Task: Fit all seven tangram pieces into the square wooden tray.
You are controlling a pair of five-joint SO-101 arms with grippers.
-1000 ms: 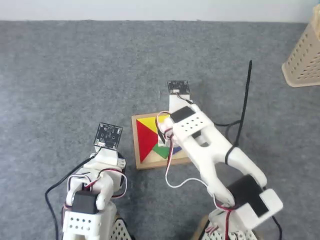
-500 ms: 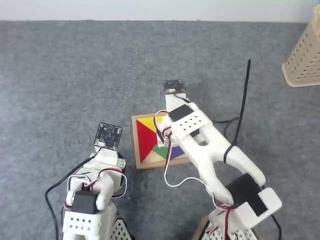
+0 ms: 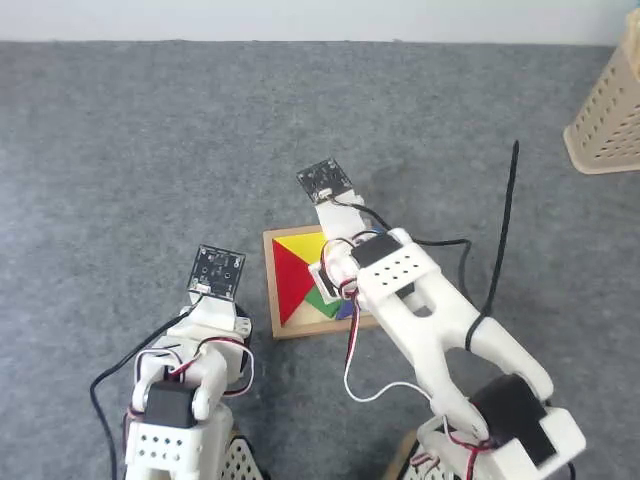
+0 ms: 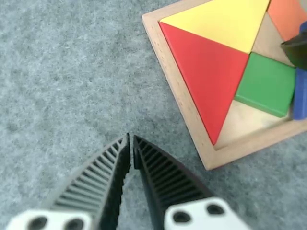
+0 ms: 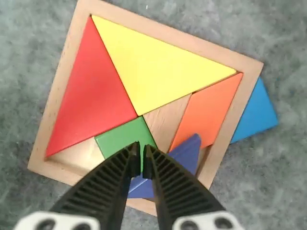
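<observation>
The square wooden tray (image 5: 192, 44) holds a red triangle (image 5: 91, 100), a yellow triangle (image 5: 153, 72), an orange parallelogram (image 5: 211, 112) and a green square (image 5: 122, 139). A dark blue triangle (image 5: 187, 153) lies tilted inside the tray beside the green square. A light blue triangle (image 5: 254, 115) sits on the carpet, partly under the tray's outer edge. My right gripper (image 5: 142, 147) is shut above the green square's corner, next to the dark blue piece. My left gripper (image 4: 130, 139) is shut over bare carpet, a short way from the tray's rim (image 4: 183, 91).
Grey carpet covers the table all round the tray (image 3: 270, 288). A perforated beige basket (image 3: 610, 110) stands at the far right edge. Black cable (image 3: 498, 250) trails beside the right arm.
The right arm's wrist has swung to the left over the tray, and its arm has shifted slightly. The left arm has stayed still.
</observation>
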